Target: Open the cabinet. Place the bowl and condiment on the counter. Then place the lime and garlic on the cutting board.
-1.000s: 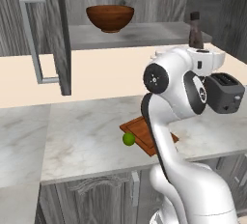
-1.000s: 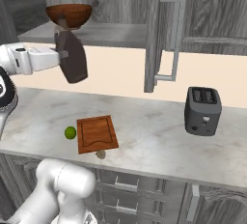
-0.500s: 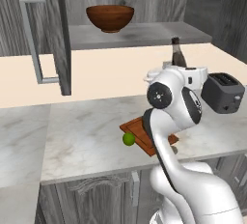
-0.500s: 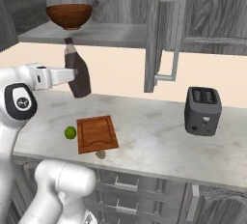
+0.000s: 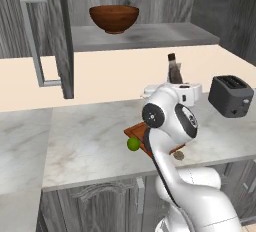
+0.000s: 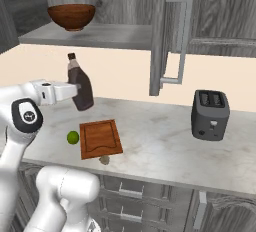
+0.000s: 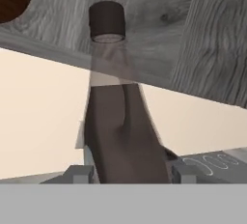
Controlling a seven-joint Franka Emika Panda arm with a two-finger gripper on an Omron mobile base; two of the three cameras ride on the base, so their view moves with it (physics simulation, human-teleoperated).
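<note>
Clearly the gripper (image 6: 75,90) is clamped on the condiment (image 6: 80,85) at left-centre of the right base frame, low over the counter (image 6: 165,141). Cabinet (image 5: 55,36) open; bowl (image 6: 71,16) on the shelf at upper left; lime (image 6: 73,137) and garlic (image 6: 104,159) lie beside the cutting board (image 6: 100,138). No readable labels.

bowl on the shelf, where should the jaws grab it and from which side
Pinch the rim of the bowl at its front edge, coming in level from the open cabinet front. It sits upright on the shelf, open mouth up; its round body looks too wide to span, and the near wall is unobstructed.
</note>
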